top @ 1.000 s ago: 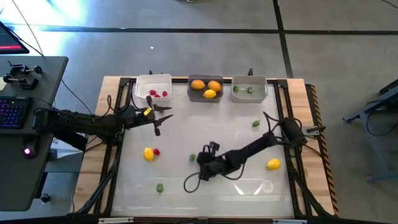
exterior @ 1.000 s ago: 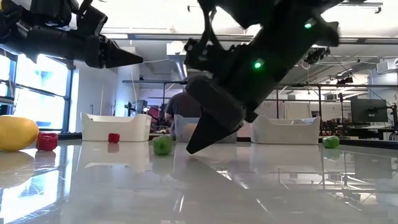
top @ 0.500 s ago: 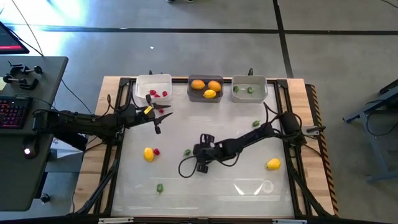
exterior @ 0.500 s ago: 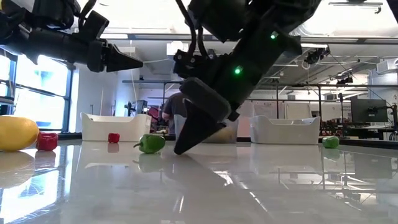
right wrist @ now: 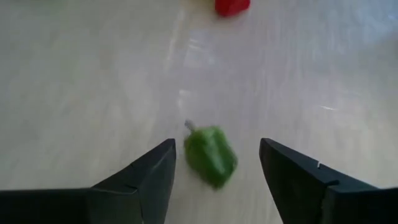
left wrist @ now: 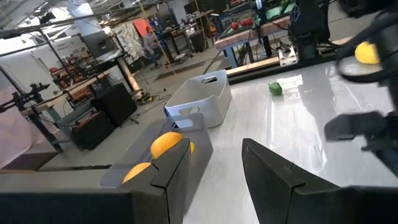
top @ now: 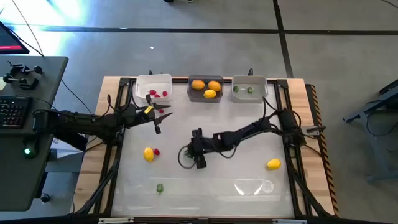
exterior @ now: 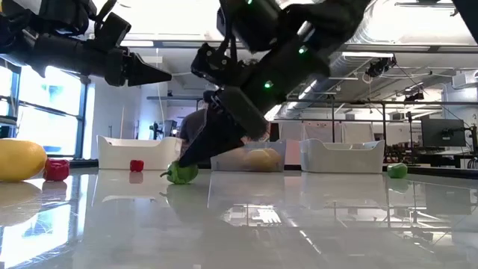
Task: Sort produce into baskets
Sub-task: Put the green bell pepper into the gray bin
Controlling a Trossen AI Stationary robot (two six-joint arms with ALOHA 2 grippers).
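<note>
A small green pepper point(right wrist: 211, 155) lies on the white table at mid-table, its stem toward the left. My right gripper point(right wrist: 214, 146) slants down over it, open. One finger stands on each side of the pepper, and neither touches it. In the low view the pepper point(exterior: 179, 173) shows just below the fingertips. My left gripper point(top: 158, 119) hangs open and level above the table, near the white basket point(top: 153, 87), with nothing between its fingers. The dark grey basket point(top: 206, 89) holds orange and yellow fruits. A green bit sits in the light grey basket point(top: 249, 88).
Loose on the table are a yellow fruit point(top: 148, 154) with a red bit point(top: 156, 151) beside it at the left, a green bit point(top: 160, 187) near the front edge and a yellow fruit point(top: 273, 164) at the right. Red bits lie in the white basket.
My right gripper has swung toward the table's left and far side, rolling at the wrist, and has opened. The green pepper has been nudged a little leftward and rolled over. It now lies between the open fingers.
</note>
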